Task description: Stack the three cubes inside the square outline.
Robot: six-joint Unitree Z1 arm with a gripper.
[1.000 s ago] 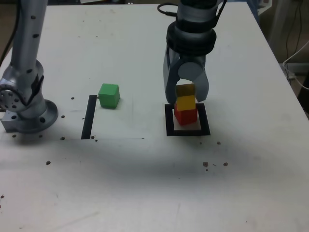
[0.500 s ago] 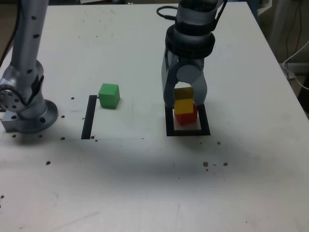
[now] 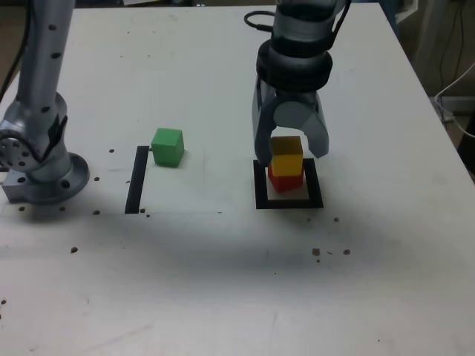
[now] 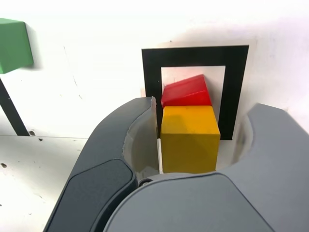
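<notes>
The yellow cube point(image 3: 286, 159) rests on the red cube point(image 3: 285, 182) inside the square outline point(image 3: 289, 202), right of centre in the exterior view. My gripper point(image 3: 289, 152) hangs over the stack, open, with a jaw on each side of the yellow cube point(image 4: 189, 137). In the wrist view one jaw stands close beside the cube and the other is clearly apart from it. The red cube point(image 4: 186, 92) sits slightly turned under the yellow one within the square outline point(image 4: 150, 77). The green cube point(image 3: 168, 147) lies alone toward the exterior view's left, also seen as the green cube point(image 4: 13, 46) in the wrist view.
A straight black strip point(image 3: 137, 180) lies just beside the green cube. The arm's grey base point(image 3: 41, 167) stands at the exterior view's left edge. Small dark specks dot the white table point(image 3: 223, 282). A cable point(image 3: 256, 15) trails behind the arm.
The jaws were shut on the yellow cube and have spread apart, letting it go on top of the red cube. The green cube has not moved.
</notes>
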